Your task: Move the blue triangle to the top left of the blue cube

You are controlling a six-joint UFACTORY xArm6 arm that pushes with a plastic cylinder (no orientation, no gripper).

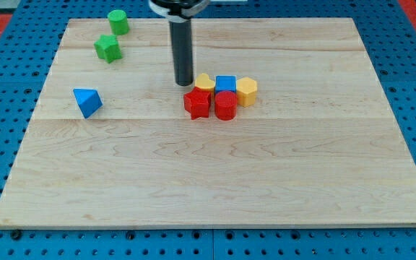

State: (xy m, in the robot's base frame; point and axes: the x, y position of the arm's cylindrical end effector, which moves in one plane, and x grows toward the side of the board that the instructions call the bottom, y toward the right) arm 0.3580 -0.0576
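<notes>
The blue triangle (87, 101) lies alone on the wooden board at the view's left. The blue cube (225, 84) sits near the board's middle in a tight cluster of blocks. My tip (184, 83) stands on the board just left of that cluster, close to the yellow block (204, 81) and above the red star (197, 103). The tip is far to the right of the blue triangle and touches no block that I can make out.
The cluster also holds a red cylinder (225, 105) and a yellow hexagon (247, 91) right of the blue cube. A green star (107, 48) and a green cylinder (118, 22) sit at the view's top left. The board (208, 180) lies on a blue pegboard.
</notes>
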